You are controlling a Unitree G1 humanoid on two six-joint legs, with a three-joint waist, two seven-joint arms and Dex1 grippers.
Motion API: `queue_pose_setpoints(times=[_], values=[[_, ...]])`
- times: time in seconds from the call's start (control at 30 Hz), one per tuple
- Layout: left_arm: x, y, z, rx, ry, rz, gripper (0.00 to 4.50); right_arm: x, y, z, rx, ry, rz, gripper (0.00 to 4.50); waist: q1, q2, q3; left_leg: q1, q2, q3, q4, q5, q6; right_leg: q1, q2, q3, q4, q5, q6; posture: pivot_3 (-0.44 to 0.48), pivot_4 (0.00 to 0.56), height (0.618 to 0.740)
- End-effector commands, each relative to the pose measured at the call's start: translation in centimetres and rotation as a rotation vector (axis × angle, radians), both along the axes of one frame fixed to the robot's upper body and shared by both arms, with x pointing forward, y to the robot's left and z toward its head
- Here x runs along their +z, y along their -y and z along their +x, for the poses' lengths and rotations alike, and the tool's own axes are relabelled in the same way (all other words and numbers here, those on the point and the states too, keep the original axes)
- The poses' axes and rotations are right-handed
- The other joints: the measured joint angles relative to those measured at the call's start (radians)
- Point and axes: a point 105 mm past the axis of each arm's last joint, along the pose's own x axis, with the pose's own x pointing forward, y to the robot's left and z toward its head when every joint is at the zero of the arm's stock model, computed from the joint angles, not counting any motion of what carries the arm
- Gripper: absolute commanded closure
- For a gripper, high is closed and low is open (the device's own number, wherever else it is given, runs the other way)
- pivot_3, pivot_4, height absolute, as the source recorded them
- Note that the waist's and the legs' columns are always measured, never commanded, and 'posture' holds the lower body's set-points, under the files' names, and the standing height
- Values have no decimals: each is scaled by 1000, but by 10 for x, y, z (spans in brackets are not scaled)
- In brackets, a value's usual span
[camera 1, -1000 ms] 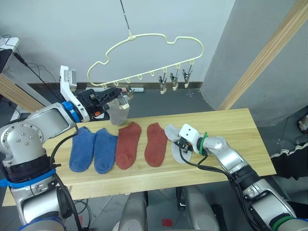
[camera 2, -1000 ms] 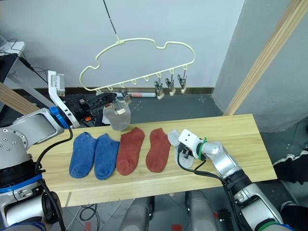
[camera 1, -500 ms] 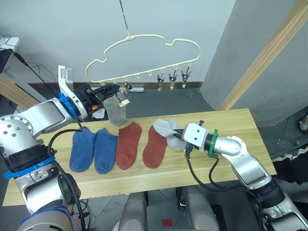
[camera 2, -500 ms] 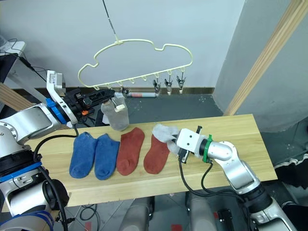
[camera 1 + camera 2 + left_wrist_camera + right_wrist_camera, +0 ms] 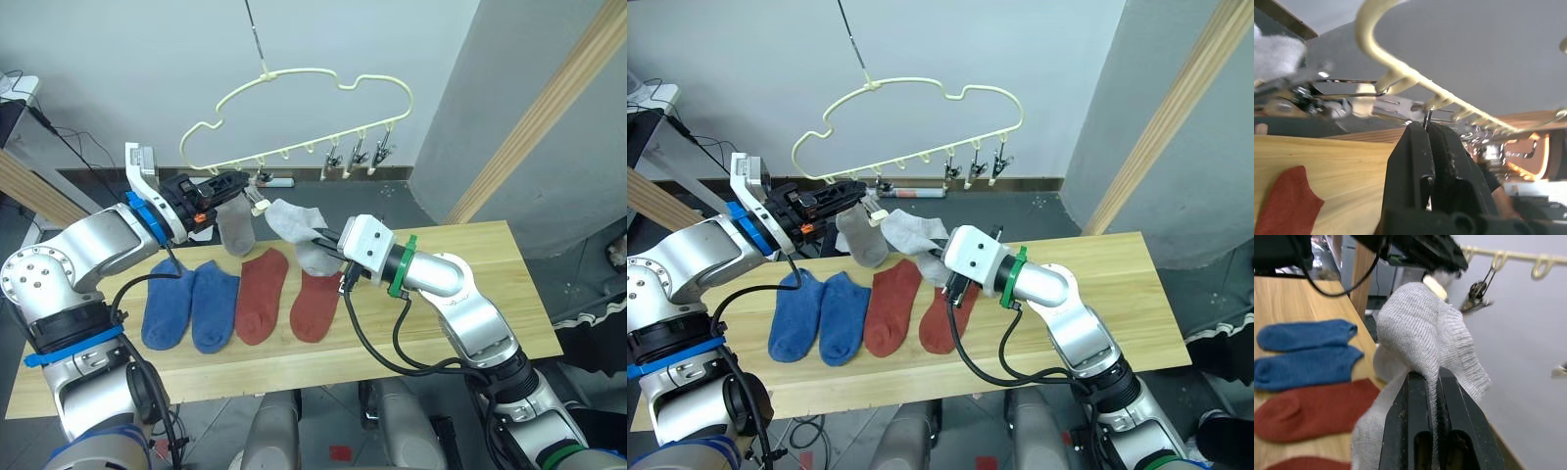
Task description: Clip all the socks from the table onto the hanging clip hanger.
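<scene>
Gripping a light grey sock (image 5: 297, 227), right claw (image 5: 326, 242) closed; left claw (image 5: 238, 181) pinched shut on a metal clip (image 5: 1427, 116) of the clip hanger (image 5: 294, 93)

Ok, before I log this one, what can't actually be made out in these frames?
- Which clip the left gripper pinches: head views, its black fingers cover it.
- Whether the hanging grey sock is clipped: head views, its top sits behind that gripper.
- How far the right gripper bites the carried grey sock: right wrist view, fabric drapes over the jaws.
</scene>
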Motion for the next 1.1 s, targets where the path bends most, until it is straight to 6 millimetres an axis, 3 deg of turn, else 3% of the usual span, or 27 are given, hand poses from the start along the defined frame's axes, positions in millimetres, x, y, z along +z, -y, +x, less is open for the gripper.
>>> queue_pose_setpoints(times=[0.03,0.53,0.73,0.83,1.1], values=[[-13,-3,0,28,-72,15,4500,8,-9,-7,35,36,19,4462,1,0,0,0,0,0,0,0,0,0,0,0,0,0,0,-2,335,740],[-14,2,-5,16,-80,33,4500,21,-25,-5,51,38,84,4462,-3,0,0,0,0,0,-1,-2,3,0,0,0,0,0,0,-4,341,740],[-8,3,-5,20,-7,95,4500,21,-28,-4,54,35,84,4462,-3,0,0,0,0,0,-1,-2,3,0,1,0,-1,0,0,-2,343,740],[-4,4,-8,2,15,67,3751,17,-29,-4,56,26,73,4500,-3,0,0,0,0,0,-2,-2,3,-1,1,0,-1,0,0,3,343,740],[4,3,-10,-2,48,74,1109,13,-29,-2,58,4,69,4500,0,0,0,-5,0,-1,-3,-2,3,-5,1,-2,-3,0,0,9,340,740]])
